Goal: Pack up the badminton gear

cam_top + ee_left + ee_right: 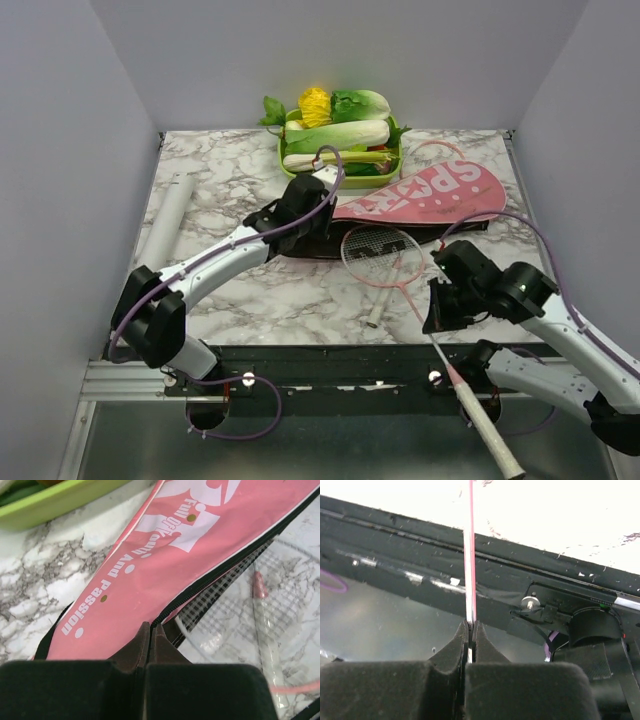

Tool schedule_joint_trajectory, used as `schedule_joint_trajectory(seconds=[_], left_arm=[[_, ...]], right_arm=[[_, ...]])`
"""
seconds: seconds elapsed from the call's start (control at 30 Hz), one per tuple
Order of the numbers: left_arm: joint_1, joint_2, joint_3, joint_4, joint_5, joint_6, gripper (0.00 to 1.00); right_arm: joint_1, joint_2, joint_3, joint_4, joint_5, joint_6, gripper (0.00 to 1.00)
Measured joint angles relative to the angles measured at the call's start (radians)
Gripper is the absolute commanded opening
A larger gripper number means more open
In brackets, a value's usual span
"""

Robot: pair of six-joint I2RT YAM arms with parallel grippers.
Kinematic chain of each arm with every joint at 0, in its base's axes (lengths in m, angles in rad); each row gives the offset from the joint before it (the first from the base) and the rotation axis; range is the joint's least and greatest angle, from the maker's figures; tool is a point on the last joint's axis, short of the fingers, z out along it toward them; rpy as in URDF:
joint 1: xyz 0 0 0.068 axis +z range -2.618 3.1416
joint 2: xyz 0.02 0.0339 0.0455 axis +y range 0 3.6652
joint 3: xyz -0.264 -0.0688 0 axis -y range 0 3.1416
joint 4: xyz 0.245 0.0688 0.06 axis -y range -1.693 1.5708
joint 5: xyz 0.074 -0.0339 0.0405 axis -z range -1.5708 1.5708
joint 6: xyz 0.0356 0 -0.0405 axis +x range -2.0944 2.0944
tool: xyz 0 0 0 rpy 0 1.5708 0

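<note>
Racket just in front of the cover looks light, whippy and slick at the thin shaft your right claw is clenched on, so take it nearer the handle; your left claw is clenched on the limp cover's edge.

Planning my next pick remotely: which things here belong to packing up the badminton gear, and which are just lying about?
Job: pink cover bag, racket in right gripper, second racket, white tube.
Lying about: green tray of vegetables.
</note>
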Motion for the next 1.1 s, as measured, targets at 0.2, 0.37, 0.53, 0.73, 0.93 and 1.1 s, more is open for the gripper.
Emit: schedule_joint_trajectory(seconds=[0.2,0.37,0.53,0.73,0.93,1.1], left_arm=[[0.0,-0.145,-0.166,0.03,0.053,-0.056,0.0],[-0.008,-0.267,-0.262,0.037,0.095,-0.107,0.0],[-0.04,-0.372,-0.336,0.042,0.096,-0.153,0.0],[-0.112,-0.462,-0.404,0.035,0.09,-0.215,0.0],[-0.232,-0.469,-0.42,0.02,0.064,-0.266,0.0],[-0.31,-0.467,-0.434,0.029,0.028,-0.314,0.0]], right_arm=[[0.0,0.143,-0.05,0.161,0.146,0.108,0.01],[-0.003,0.259,-0.058,0.316,0.278,0.234,0.01],[-0.011,0.365,-0.086,0.438,0.343,0.356,0.01],[-0.027,0.51,-0.091,0.588,0.46,0.531,0.01],[-0.089,0.621,-0.072,0.671,0.504,0.582,0.01],[-0.206,0.64,-0.06,0.739,0.472,0.51,0.01]])
